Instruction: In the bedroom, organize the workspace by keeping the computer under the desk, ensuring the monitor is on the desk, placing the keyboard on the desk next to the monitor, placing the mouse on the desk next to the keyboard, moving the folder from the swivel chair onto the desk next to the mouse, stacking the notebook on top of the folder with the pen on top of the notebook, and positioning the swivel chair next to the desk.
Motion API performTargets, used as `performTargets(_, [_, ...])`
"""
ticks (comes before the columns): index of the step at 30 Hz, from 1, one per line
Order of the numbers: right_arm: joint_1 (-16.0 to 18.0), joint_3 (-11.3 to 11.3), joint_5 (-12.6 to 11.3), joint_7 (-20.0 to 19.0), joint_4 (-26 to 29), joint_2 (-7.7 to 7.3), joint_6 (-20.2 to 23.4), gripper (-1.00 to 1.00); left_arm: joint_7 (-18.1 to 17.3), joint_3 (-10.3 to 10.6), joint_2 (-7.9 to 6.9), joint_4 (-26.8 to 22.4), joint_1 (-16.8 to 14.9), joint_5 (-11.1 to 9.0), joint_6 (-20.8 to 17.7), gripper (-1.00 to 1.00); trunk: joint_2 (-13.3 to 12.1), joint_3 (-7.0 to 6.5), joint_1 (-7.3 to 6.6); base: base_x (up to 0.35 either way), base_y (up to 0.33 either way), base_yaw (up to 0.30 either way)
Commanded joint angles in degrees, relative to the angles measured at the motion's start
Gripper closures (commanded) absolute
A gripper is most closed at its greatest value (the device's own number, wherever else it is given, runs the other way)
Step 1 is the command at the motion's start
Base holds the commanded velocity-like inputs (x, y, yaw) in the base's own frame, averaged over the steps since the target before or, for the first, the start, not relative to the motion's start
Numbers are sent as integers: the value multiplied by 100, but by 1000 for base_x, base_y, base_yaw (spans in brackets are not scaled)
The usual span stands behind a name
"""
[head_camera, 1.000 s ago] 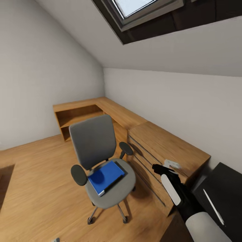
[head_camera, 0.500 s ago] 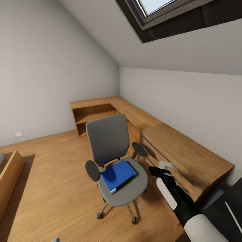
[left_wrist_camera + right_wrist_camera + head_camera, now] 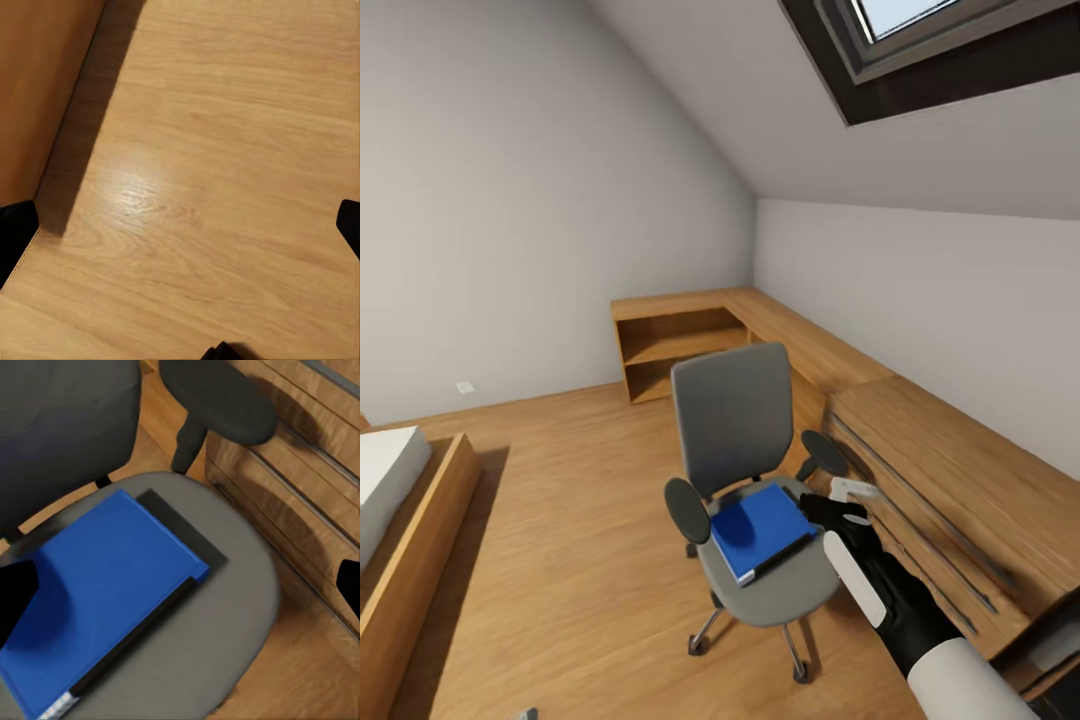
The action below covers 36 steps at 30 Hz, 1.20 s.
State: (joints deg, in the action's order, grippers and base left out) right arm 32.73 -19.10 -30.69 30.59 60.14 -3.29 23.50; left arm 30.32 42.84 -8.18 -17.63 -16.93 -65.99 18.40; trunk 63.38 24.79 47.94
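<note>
Lying flat on the seat of the swivel chair (image 3: 760,590), the folder (image 3: 760,531) sits just left of the right gripper (image 3: 840,508), whose fingers are spread wide with nothing between them; the wooden chest (image 3: 950,480) stands right of it, while the left gripper (image 3: 180,225) hangs open over bare floor (image 3: 225,150)

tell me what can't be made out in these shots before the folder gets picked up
- Head view: the right gripper is seen from behind, its own wrist hiding how the jaws stand.
- Right wrist view: the folder has one corner under a dark fingertip, and the frame edge cuts another.
- Head view: part of the swivel chair wheeled base is hidden beneath the seat.
- Left wrist view: the left gripper fingers are cut off by the frame edges.
</note>
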Motion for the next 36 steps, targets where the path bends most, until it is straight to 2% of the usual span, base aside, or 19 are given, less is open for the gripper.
performTargets(1, [6,-22,-41,53,15,-10,17,-100,27,49,-4,-12,-4,-54,23,-100,4,7,2,158,303,28])
performTargets(22, [6,-31,-33,39,146,-24,14,-100,27,49,-3,-12,-4,-53,23,-100,4,7,2,112,302,5])
performTargets(36, [6,-24,-33,35,164,-31,14,-100,27,55,1,-12,-4,-46,23,-100,4,7,2,21,50,0])
